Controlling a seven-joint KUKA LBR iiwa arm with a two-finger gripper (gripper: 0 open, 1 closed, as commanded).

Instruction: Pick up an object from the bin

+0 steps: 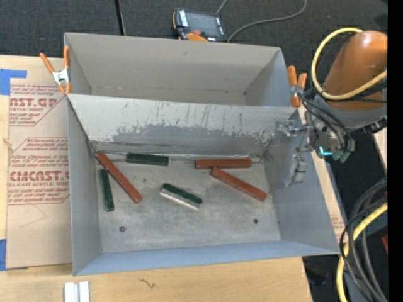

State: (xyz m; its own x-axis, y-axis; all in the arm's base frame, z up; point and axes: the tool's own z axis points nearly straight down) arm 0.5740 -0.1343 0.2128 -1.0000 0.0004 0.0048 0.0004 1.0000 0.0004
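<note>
Red-brown bar (238, 184) lies on the bin (189, 234) floor, just lower left of the gripper (295, 170) at centre right; gripper spread or pressed together, I cannot tell

The camera sits high over the bin (176, 68) and looks down on it, tilted toward 12 o'clock, so the far wall's inner face spreads broad and the wall at 6 o'clock shows as a narrow band. It is near enough that the bin takes up most of the frame. The arm (352, 61) shows at 3 o'clock, dark floor (63, 5) at 12 o'clock and a wooden table (220, 282) at 6 o'clock.
</note>
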